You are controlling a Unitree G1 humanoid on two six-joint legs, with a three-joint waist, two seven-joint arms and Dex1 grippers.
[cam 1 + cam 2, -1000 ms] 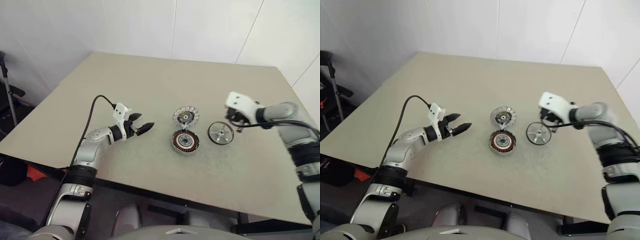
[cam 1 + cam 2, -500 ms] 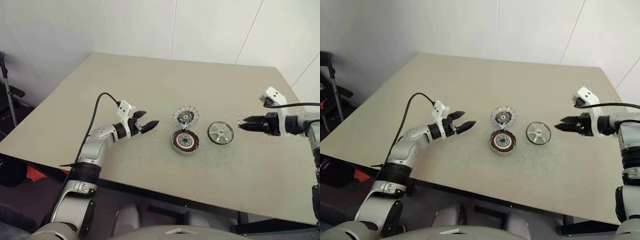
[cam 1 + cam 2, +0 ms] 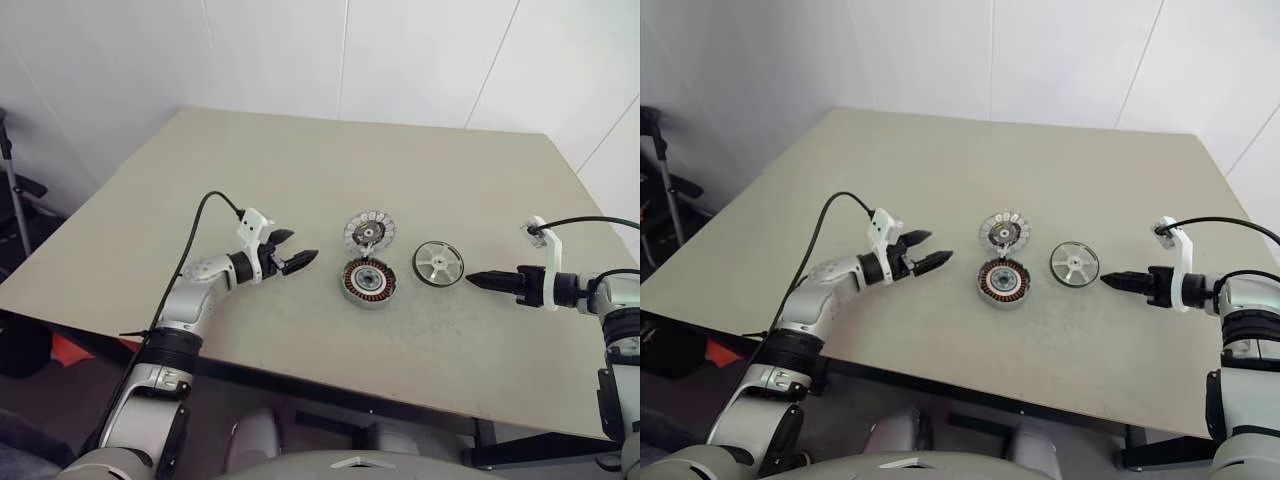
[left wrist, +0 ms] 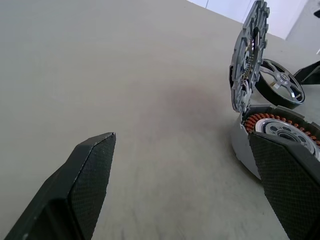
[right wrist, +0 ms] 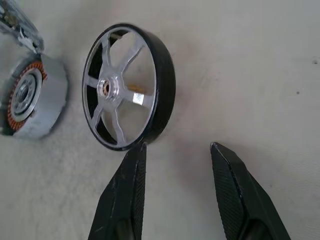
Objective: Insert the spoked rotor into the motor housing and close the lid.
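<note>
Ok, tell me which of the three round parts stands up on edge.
The lid: it stands upright, hinged open above the motor housing. The housing and the spoked rotor lie flat on the table.

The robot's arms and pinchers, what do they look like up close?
Both arms are silver-grey tubes with black bands at the joints. Each ends in a gripper, the left gripper and the right gripper, made of two black pointed fingers with finely textured pads. A small white block sits on each wrist, with a thin black cable looping back.
</note>
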